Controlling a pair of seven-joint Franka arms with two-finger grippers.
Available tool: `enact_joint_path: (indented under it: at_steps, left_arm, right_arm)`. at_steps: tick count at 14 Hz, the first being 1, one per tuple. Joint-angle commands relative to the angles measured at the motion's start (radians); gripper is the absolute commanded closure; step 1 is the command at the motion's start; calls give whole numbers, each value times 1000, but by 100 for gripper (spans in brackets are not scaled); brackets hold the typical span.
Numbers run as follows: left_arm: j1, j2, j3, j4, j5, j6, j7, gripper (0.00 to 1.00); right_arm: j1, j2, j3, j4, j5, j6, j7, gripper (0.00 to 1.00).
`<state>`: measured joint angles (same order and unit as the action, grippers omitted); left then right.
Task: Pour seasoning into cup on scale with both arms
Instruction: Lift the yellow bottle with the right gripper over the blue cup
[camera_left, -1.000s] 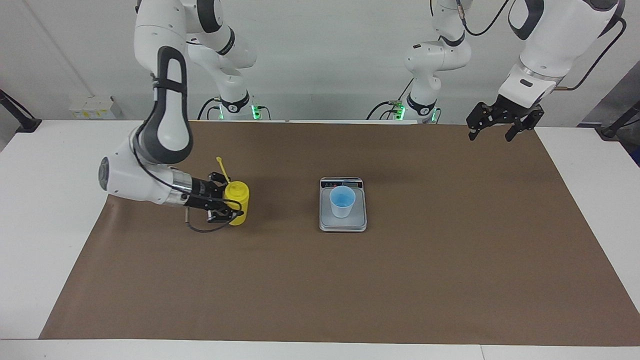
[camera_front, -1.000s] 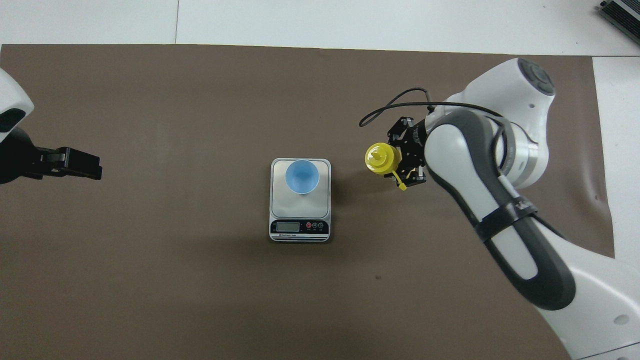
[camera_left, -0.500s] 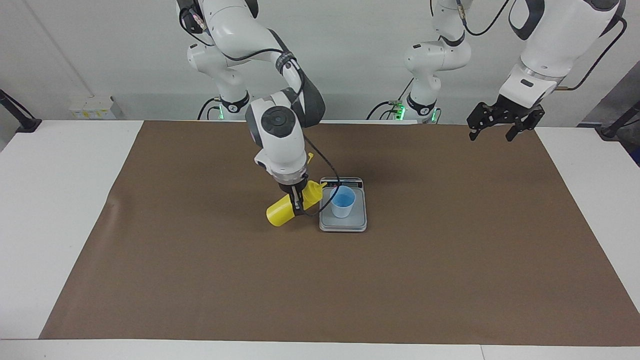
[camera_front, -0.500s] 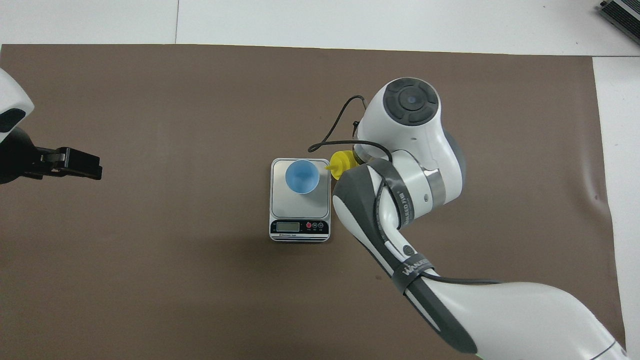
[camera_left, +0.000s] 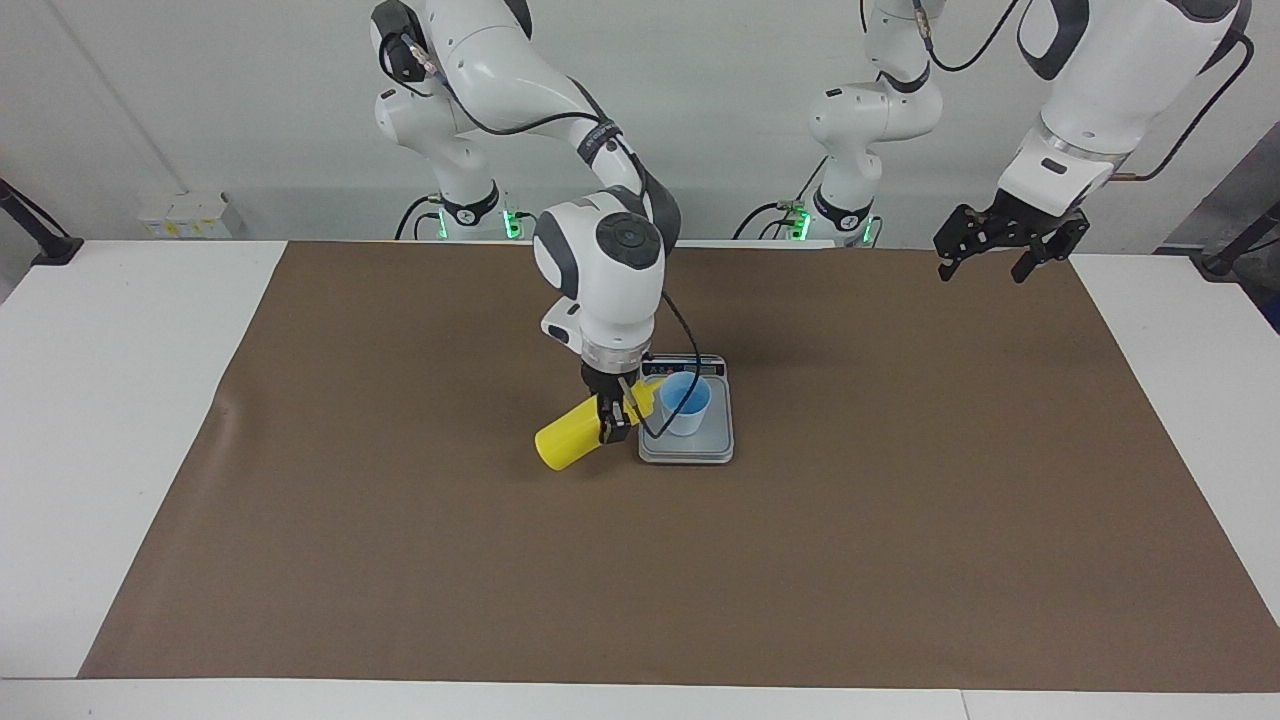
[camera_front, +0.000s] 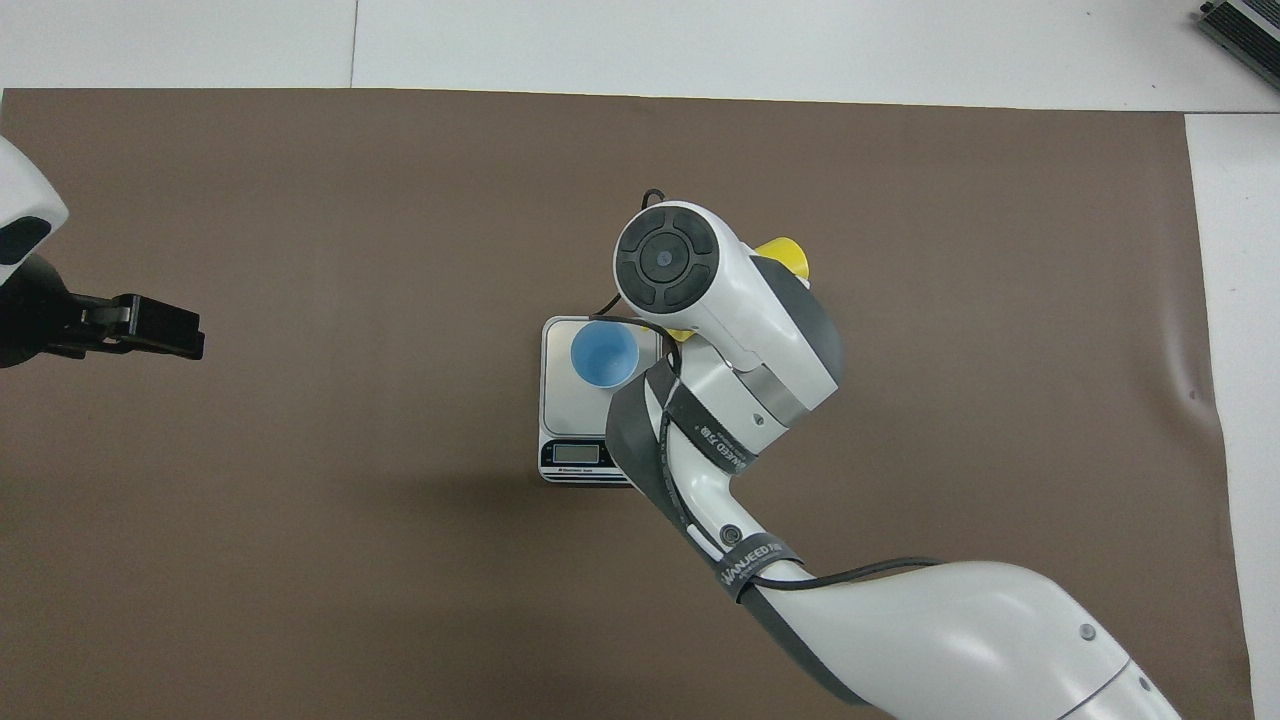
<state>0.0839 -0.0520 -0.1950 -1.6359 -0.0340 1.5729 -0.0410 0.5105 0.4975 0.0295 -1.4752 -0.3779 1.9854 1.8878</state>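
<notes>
Since the frame a second ago, your right arm has carried the seasoning (camera_left: 572, 436) from the right arm's end of the brown mat (camera_left: 400, 560) across to the scale (camera_left: 712, 448), and over the last half second it has edged further toward the cup (camera_left: 686, 404).

Working across the facing view, you will find:

1. Right gripper (camera_left: 612, 420): it hangs at a slight tilt from the wrist, just beside the scale on the right arm's side, pinching the yellow bottle across its body. That grip has not changed over the second.

2. Seasoning: held upright above the mat a second ago, it is now tipped close to level, its base out toward the right arm's end of the table and its nozzle end pointing at the cup. The nozzle end lies at the cup's rim; whether it touches the rim, or whether anything is coming out, you cannot tell from either view.

3. Cup and scale: the blue cup stands upright on the weighing plate, the display strip on the side nearer the robots. Neither has moved.

4. Left gripper (camera_left: 1005, 245): it waits in the air over the left arm's end of the mat, on the robots' side, fingers spread, unchanged
</notes>
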Motion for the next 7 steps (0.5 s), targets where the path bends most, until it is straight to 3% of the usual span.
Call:
enact_joint_path:
  at_steps: [1,7]
  left_arm:
    - [5,-20,-1,-12,16,-13,4,0]
    - [5,-20,-1,-12,16,-13,4,0]
  right_arm:
    - [61,4,4,10,-132,0,83,100]
    - [88,-1,6,-14,-401,32,91,100]
